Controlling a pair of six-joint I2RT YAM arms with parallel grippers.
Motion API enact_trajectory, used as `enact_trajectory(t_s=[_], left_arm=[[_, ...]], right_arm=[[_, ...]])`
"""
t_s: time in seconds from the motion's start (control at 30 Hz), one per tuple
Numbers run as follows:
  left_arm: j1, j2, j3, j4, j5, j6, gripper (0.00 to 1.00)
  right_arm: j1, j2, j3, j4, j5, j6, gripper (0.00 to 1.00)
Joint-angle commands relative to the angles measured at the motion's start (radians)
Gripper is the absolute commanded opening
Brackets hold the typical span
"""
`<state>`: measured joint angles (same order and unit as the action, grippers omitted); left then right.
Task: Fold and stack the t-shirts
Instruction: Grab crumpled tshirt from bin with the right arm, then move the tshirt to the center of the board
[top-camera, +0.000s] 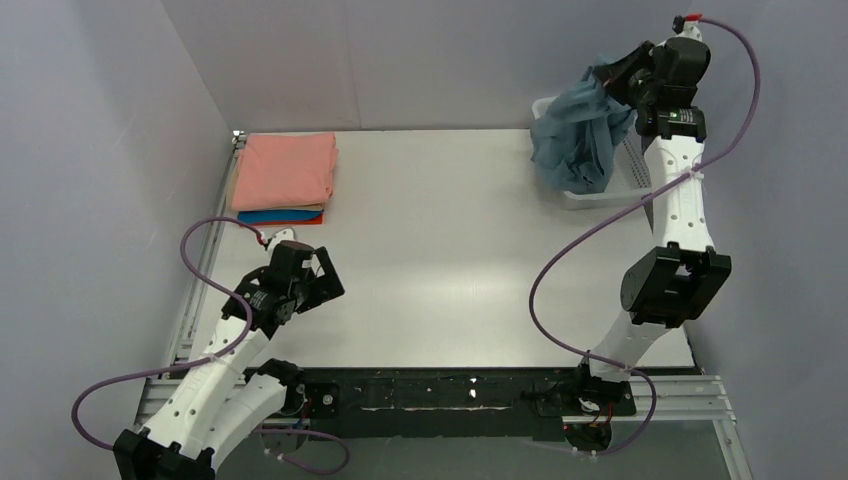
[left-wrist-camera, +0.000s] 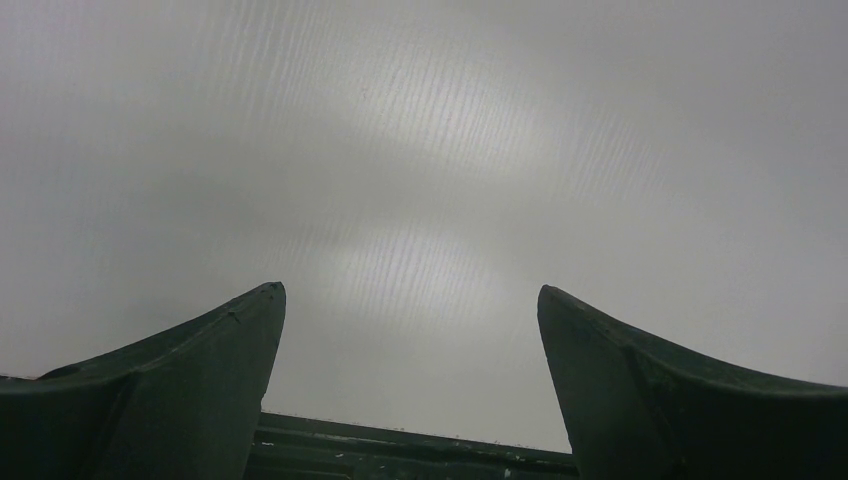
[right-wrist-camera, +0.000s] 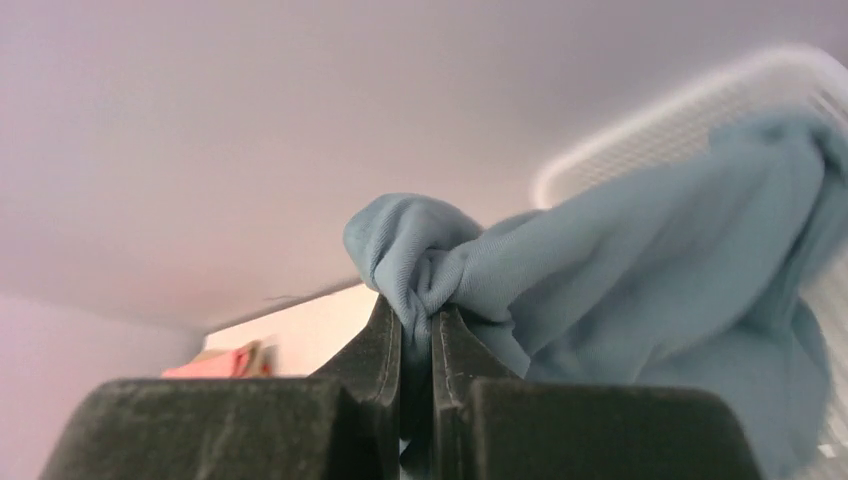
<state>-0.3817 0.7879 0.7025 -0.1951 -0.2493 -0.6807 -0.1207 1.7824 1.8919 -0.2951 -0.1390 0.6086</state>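
The dusty blue-grey t-shirt (top-camera: 578, 135) hangs bunched at the far right, lifted above the white mesh basket (top-camera: 632, 170). My right gripper (top-camera: 612, 76) is shut on a pinch of it; in the right wrist view the cloth (right-wrist-camera: 640, 270) is squeezed between the fingers (right-wrist-camera: 385, 335). A stack of folded t-shirts lies at the far left, salmon-pink (top-camera: 285, 170) on top, then a pale tan layer, with orange and bright blue (top-camera: 272, 216) edges below. My left gripper (top-camera: 322, 272) is open and empty over bare table (left-wrist-camera: 420, 200), near the left front.
The white table (top-camera: 440, 250) lies between the stack and the basket. Grey enclosure walls stand at the back and on both sides. Purple cables loop from each arm. A black strip and metal rails run along the near edge (top-camera: 450, 390).
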Motion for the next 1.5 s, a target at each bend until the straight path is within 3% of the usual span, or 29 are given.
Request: enact_trajectory(t_s=[0.0,0.23,0.4,0.63,0.8,0.9,1.0,1.13,1.3,1.37,1.47], left_arm=[[0.001,-0.045,-0.005,-0.079,-0.006,-0.020,0.98],[0.001,-0.070,-0.001,-0.109,-0.005,-0.045,0.98],[0.001,-0.095,0.006,-0.149,-0.015,-0.072,0.98],[0.001,-0.144,0.022,-0.201,-0.058,-0.105,0.98],[0.001,-0.161,0.024,-0.236,-0.068,-0.129,0.98],[0.001,-0.147,0.017,-0.232,-0.041,-0.133,0.98],[0.001,-0.109,0.009,-0.220,0.010,-0.135,0.98],[0.001,-0.007,-0.014,-0.124,0.163,-0.131,0.98],[0.001,0.152,-0.001,0.021,0.394,-0.105,0.98],[0.000,0.212,-0.004,0.086,0.494,-0.110,0.98],[-0.005,0.306,-0.028,0.185,0.563,-0.123,0.98]], right_arm=[[0.076,-0.102,0.134,0.000,-0.253,-0.081,0.01],[0.312,-0.226,0.178,-0.042,-0.373,-0.198,0.01],[0.422,-0.267,0.175,0.004,-0.466,-0.120,0.01],[0.477,-0.304,0.018,0.142,-0.524,0.012,0.01],[0.468,-0.368,-0.277,0.052,-0.338,-0.005,0.02],[0.423,-0.405,-0.587,0.055,-0.310,0.049,0.14],[0.353,-0.412,-0.868,0.070,-0.287,0.073,0.50],[0.308,-0.422,-0.964,-0.115,-0.053,0.011,0.73],[0.308,-0.553,-0.969,-0.258,0.293,-0.041,0.83],[0.309,-0.601,-0.983,-0.279,0.324,-0.063,0.83],[0.311,-0.657,-1.027,-0.266,0.241,-0.106,0.84]])
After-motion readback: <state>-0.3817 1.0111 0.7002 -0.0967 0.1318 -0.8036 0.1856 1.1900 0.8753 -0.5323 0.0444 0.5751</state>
